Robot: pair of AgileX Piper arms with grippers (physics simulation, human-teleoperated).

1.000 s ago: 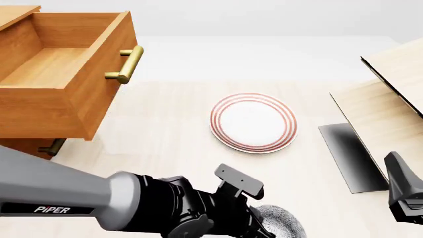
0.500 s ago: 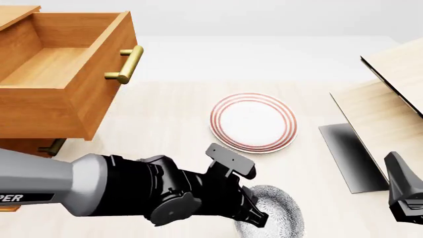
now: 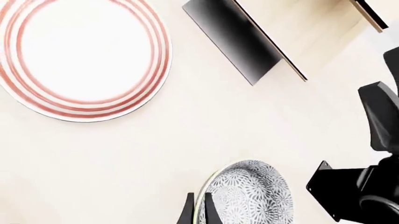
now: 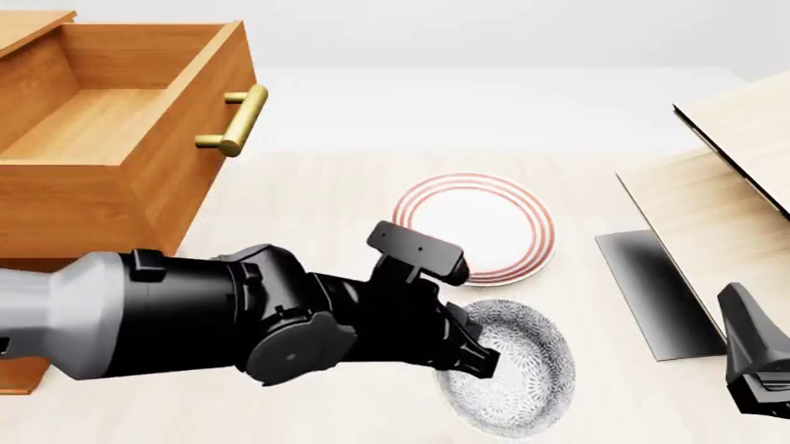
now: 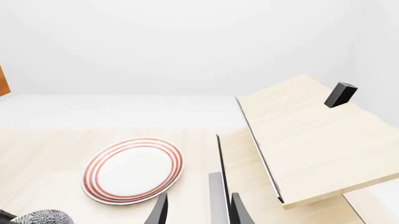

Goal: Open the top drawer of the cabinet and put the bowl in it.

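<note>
My left arm (image 4: 185, 319) stretched low across the table (image 4: 309, 240). My left gripper (image 3: 198, 211) pinched the bowl (image 4: 512, 365) rim, fingers nearly closed.

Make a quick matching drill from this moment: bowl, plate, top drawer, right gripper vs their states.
Things:
1. bowl
2. plate
3. top drawer
4. right gripper

States:
A. pulled open, nothing visible inside
B. rim pinched by the left gripper
C. flat on the table, untouched
D. holding nothing, over the table near the pale wooden structure

Pairs: 1-B, 2-C, 3-A, 4-D
</note>
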